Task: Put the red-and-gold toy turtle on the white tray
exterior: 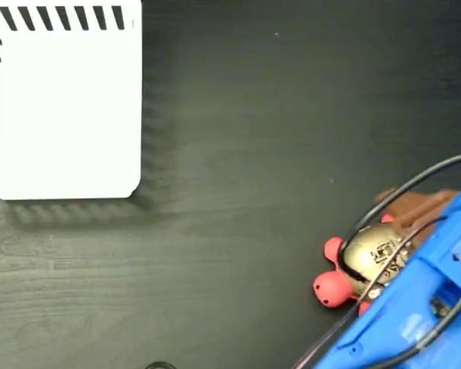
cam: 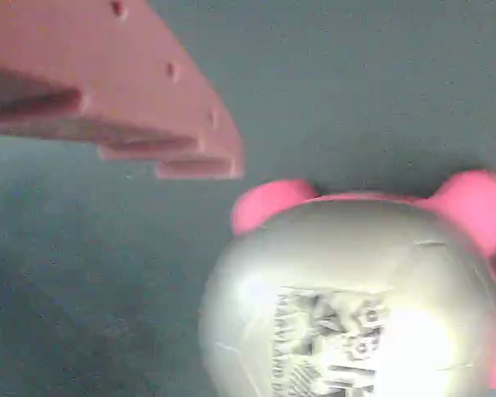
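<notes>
The turtle (exterior: 369, 265) is sitting on the dark table (exterior: 238, 192) at the lower right of the fixed view, well apart from the tray (exterior: 61, 108) in the upper left corner. Its gold shell is showing a glossy dome with a small black printed mark, and rounded red feet and a head are poking out on its left and lower sides. In the wrist view the turtle (cam: 355, 306) is filling the lower right, the shell shining under glare.

It is looking light and soft, probably squashing under pressure; the shiny dome is likely slippery, so a hold across the shell's flanks, low and near the middle, seems safer than pinching a foot or the crown.

The gripper (exterior: 396, 250) is hovering right over the turtle, the blue arm (exterior: 415, 315) and black cables partly covering the shell. One reddish-brown finger (cam: 124, 91), flat with small holes and a stepped edge, is showing at the upper left of the wrist view, apart from the shell with table between them. The other finger is not showing there, so I cannot tell how wide the jaws are standing; nothing shows them clamping the toy.

The tray is flat, matte white, with a rounded corner and short black diagonal stripes along its edges, lying bare. The table is showing a dark, faint wood grain.
</notes>
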